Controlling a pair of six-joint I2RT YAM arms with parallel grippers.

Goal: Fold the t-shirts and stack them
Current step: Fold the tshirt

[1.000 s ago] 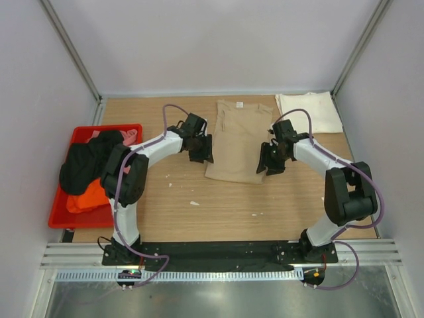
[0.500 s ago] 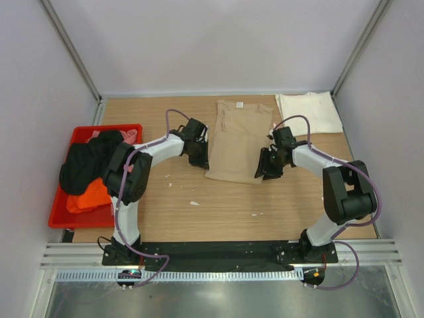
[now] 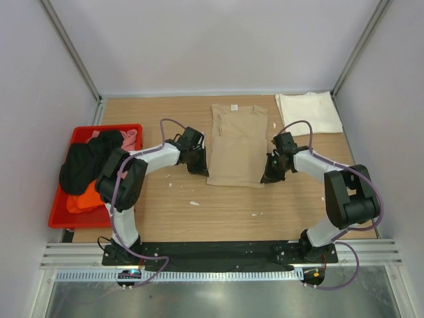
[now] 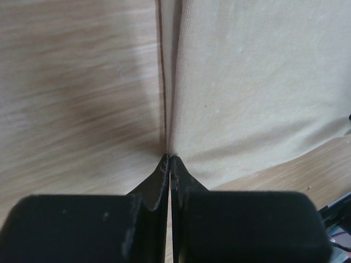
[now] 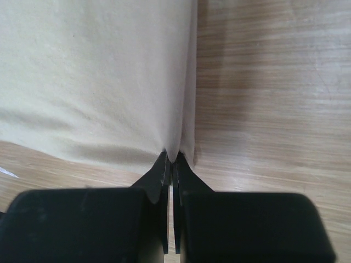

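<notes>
Pinching tan shirt [image 3: 237, 142] by both sides | left gripper [image 4: 170, 160] clenched on left edge | right gripper [image 5: 171, 156] clenched on right edge | cream shirt [image 3: 309, 112] at far-right table [image 3: 199, 218] corner

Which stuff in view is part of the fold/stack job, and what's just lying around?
Job: tan t-shirt, pinched at both side edges by left claw and right claw; folded cream-white t-shirt; black garment, orange garment, pink garment.
Lying about: red bin holding those garments; white scraps on table.

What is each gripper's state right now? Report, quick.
Left gripper: shut on the tan t-shirt, pinching its side edge.
Right gripper: shut on the tan t-shirt, at the opposite edge.
</notes>
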